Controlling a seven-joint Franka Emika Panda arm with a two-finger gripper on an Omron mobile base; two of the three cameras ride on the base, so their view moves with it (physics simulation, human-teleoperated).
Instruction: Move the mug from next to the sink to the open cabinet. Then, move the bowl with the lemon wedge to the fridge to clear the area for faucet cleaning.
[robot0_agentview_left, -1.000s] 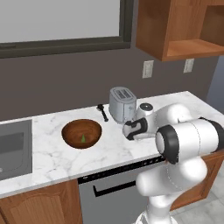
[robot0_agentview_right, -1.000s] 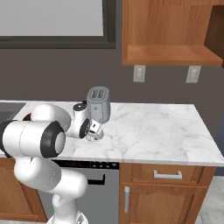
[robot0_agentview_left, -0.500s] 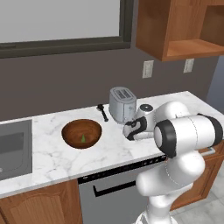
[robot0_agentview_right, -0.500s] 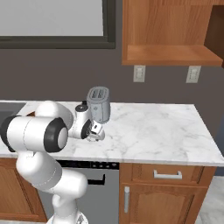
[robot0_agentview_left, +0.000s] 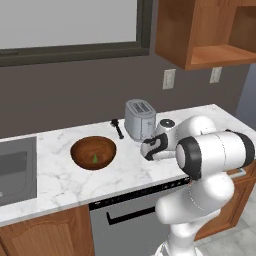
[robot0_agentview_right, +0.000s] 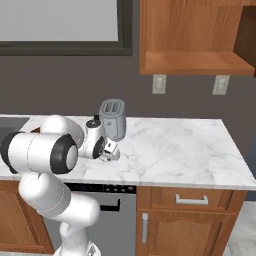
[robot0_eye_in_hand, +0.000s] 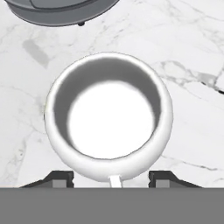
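Observation:
In the hand view the white mug (robot0_eye_in_hand: 109, 65) stands upright on the marble right under the hand, seen from above with its inside bare. My gripper (robot0_eye_in_hand: 111, 178) straddles the handle of the mug, and its dark fingertips (robot0_eye_in_hand: 59, 177) stand apart on either side. From the base cameras my gripper (robot0_agentview_left: 150, 150) (robot0_agentview_right: 107, 150) is low on the counter just in front of the toaster. The reddish-brown bowl (robot0_agentview_left: 93, 152) with the green lemon wedge (robot0_agentview_left: 94, 158) sits to its left. The sink (robot0_agentview_left: 15, 170) is at the far left. The open cabinet (robot0_agentview_left: 210, 55) (robot0_agentview_right: 195, 62) hangs above to the right.
A grey toaster (robot0_agentview_left: 139, 119) (robot0_agentview_right: 113, 118) (robot0_eye_in_hand: 61, 11) stands just behind the mug. A small black utensil (robot0_agentview_left: 117, 129) lies left of the toaster. Bare marble counter (robot0_agentview_right: 180, 150) stretches to the right, with a dishwasher front (robot0_agentview_left: 130, 215) below.
The jaws are still wide open. The hand has hardly moved along the counter; bowl and toaster have not moved.

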